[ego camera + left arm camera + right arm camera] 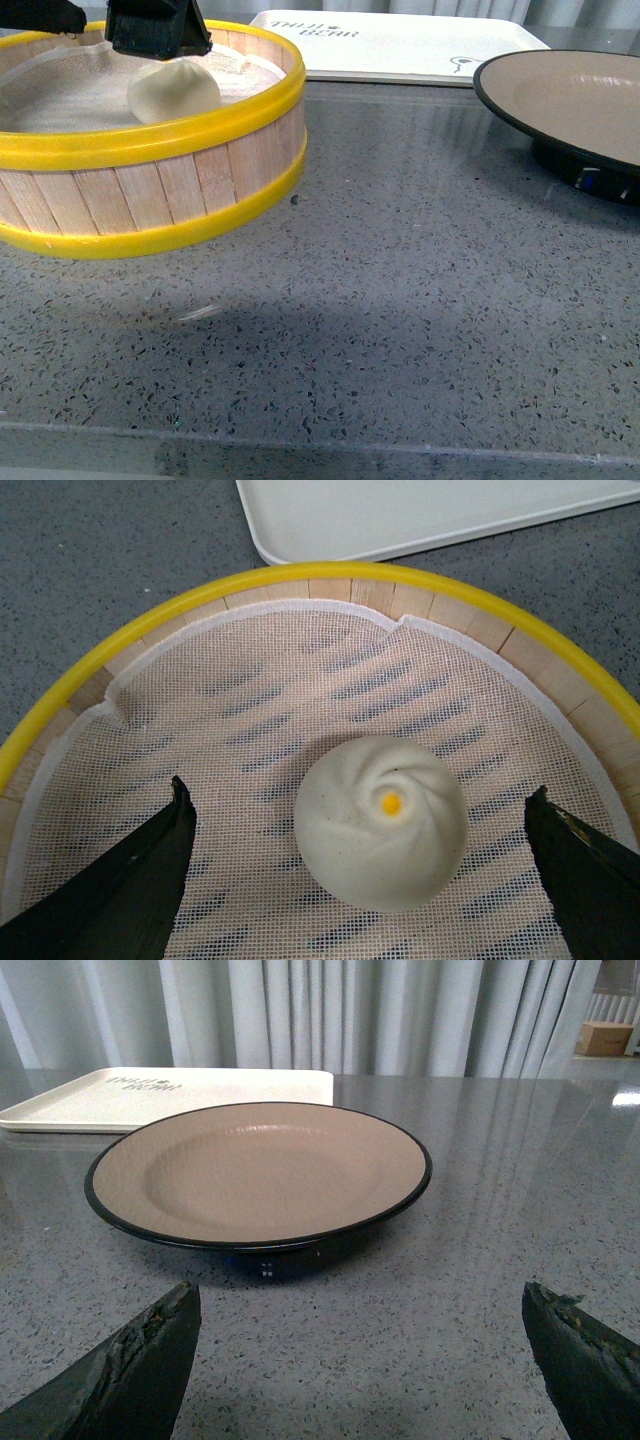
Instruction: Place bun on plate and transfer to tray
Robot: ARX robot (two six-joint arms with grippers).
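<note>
At the left, the yellow-rimmed wooden steamer basket (150, 190) stands on the grey speckled table (400, 330). The bun (380, 820) sits on the basket's white mesh liner (250, 710). The left gripper (358, 792) hangs over it, its fingers (140, 890) spread wide to either side of the bun and touching nothing. Farther back lies the tray (400, 45), flat on the table. At the right the plate (255, 1170) rests on the table. The right gripper (360, 1295) faces it with fingers (135, 1370) wide apart, holding nothing.
</note>
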